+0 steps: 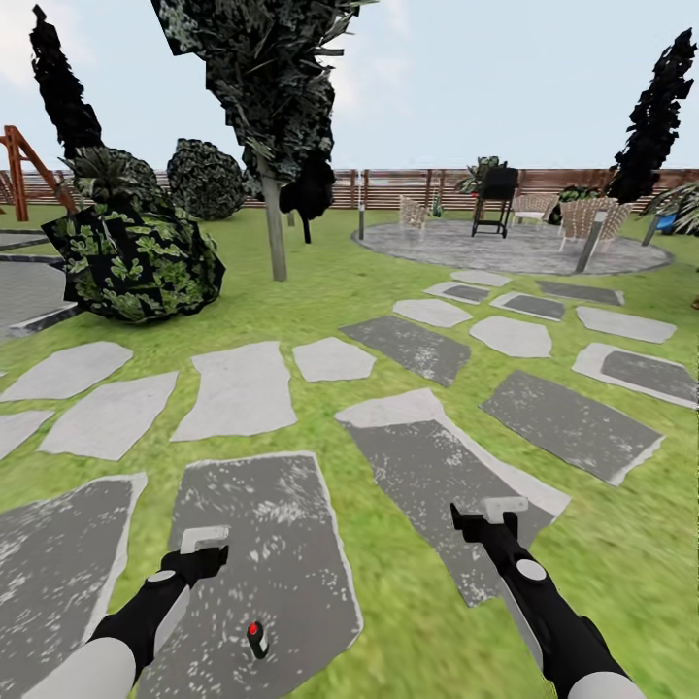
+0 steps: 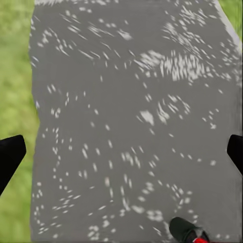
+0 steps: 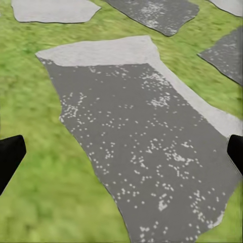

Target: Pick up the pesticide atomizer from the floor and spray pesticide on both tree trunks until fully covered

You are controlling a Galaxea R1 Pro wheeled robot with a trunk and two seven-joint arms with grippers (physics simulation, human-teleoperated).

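Both arms are hovering low with the left gripper and right gripper spread wide and empty, the left readying over the grey paving stone where the pesticide atomizer is lying.

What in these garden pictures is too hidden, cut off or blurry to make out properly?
- Small dark object with a red spot on the paving stone, head view: too small to identify; cut by the edge in the left wrist view.
- Left gripper's fingers, left wrist view: just the tips enter at the sides.
- Thin tree trunk, head view: foliage hides its top.
- Grill by the fence: too distant for detail.
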